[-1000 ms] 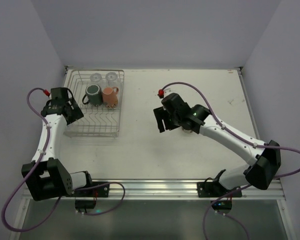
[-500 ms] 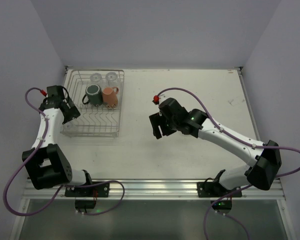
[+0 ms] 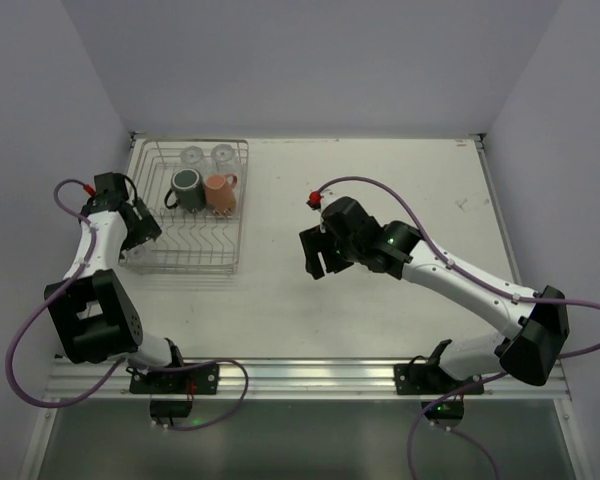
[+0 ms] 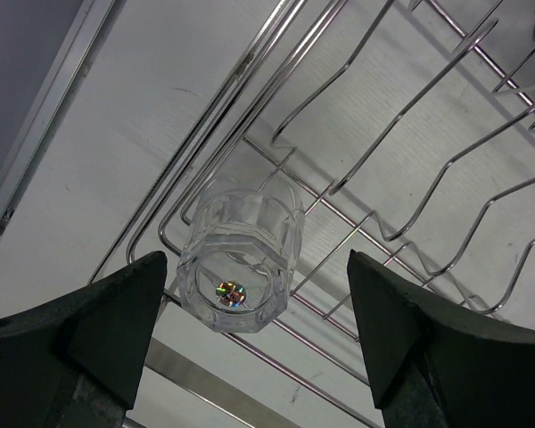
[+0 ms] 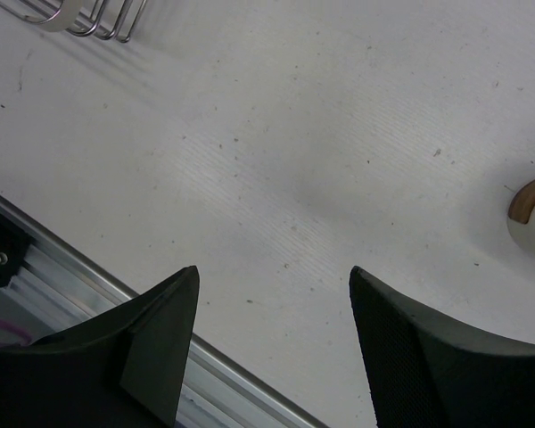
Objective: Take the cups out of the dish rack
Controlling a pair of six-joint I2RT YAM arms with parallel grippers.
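Note:
The silver wire dish rack (image 3: 202, 262) stands at the table's far left. In it are a dark green mug (image 3: 187, 190), a salmon-pink mug (image 3: 218, 192) and two clear glasses (image 3: 192, 157) at the back. My left gripper (image 3: 140, 234) is open at the rack's near-left corner. In the left wrist view, a clear faceted glass (image 4: 239, 254) sits on the rack wires (image 4: 401, 169) between my open left gripper's (image 4: 254, 267) fingers, untouched. My right gripper (image 3: 318, 256) is open and empty over bare table (image 5: 275, 276). A tan-rimmed cup (image 5: 533, 210) is cut off by the right edge.
The aluminium rail (image 3: 310, 372) runs along the table's near edge and shows in the right wrist view (image 5: 62, 259). Side walls close in left and right. The rack's corner prongs (image 5: 89, 18) show at top left of the right wrist view.
My right gripper has moved slightly toward the table's near edge. My left gripper has lowered slightly at the rack's left side.

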